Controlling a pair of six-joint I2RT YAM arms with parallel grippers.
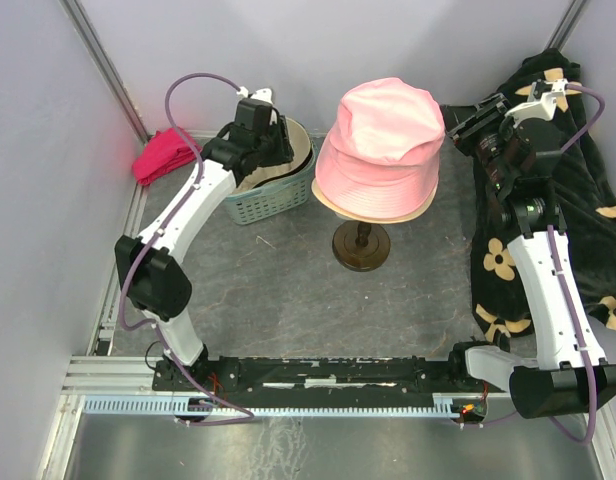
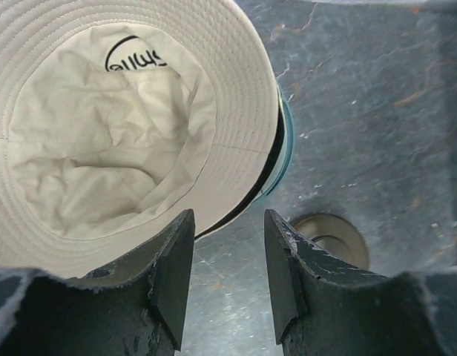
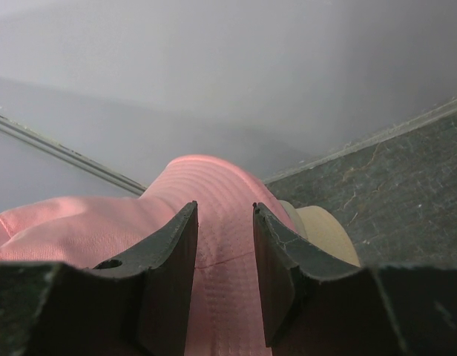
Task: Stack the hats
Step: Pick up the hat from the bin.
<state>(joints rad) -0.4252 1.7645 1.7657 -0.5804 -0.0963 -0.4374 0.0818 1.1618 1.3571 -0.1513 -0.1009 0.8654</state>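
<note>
On the dark wooden stand (image 1: 361,247) sits the pink fabric bucket hat (image 1: 383,150) over a tan brim (image 1: 426,207); the cream fabric hat (image 2: 102,126) lies upturned in a teal plastic basket (image 1: 278,200). Left gripper (image 2: 228,274) and right gripper (image 3: 225,274) both gape, empty.

Open grey table surface (image 1: 288,300) lay between the near edge and the dark round wooden stand base (image 1: 361,246) at mid-table. Above that base the pink fabric bucket hat (image 1: 380,150) overhung, its brim just beside the teal plastic slatted basket (image 1: 278,205) on the left, leaving a narrow gap. The cream fabric bucket hat (image 2: 102,133) filled the basket mouth. A black flower-marked cloth (image 1: 588,190) covered the right edge. A magenta cloth (image 1: 163,155) occupied the far left corner.
</note>
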